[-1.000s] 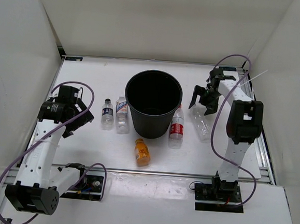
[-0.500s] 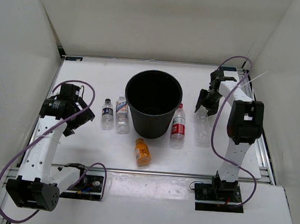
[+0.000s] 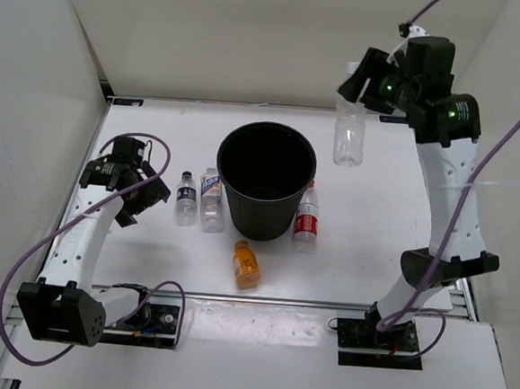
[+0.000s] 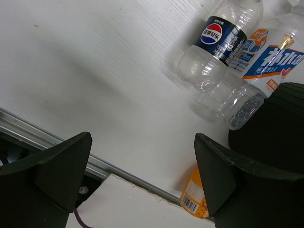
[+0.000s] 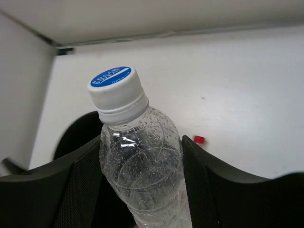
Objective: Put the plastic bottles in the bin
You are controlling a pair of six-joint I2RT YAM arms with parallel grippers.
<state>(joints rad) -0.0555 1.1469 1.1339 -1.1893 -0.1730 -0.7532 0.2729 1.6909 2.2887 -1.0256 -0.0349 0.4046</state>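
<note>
- Since the earlier frames the right arm has risen from low at the bench's [image 3: 156, 141] right side, and the plain clear bottle [image 3: 348, 134] that lay there has come up with it. The left arm has only edged a little; the four other bottles have not shifted.
- The right pincer [image 5: 141, 140] is pinching that plain bottle, one finger on each side of its body, with the capped end pointing away from the wrist.
- From overhead the held bottle hangs high in the air just right of the bin's [image 3: 225, 160] rim, not yet over the mouth. Its long axis runs roughly front to back in that view. My judgement: the carry must go leftward until the bottle is above the opening before the fingers let go.
- The left pincer [image 4: 142, 142] is spread wide with nothing between the fingers. It hovers beside the dark-label bottle [image 4: 216, 47] and the blue-white-label bottle [image 4: 259, 66], which lie side by side against the bin's left; the left arm is the nearer one for these.
- The red-label bottle [image 3: 307, 218] lies by the bin's right wall, and the orange bottle [image 3: 246, 264] lies on the bench in front of the bin.
- Writing: a Pepsi globe on the dark label; large white Chinese characters on the blue label; a barcode on the orange one. The held bottle's white cap carries a blue patch with print too small to read.
</note>
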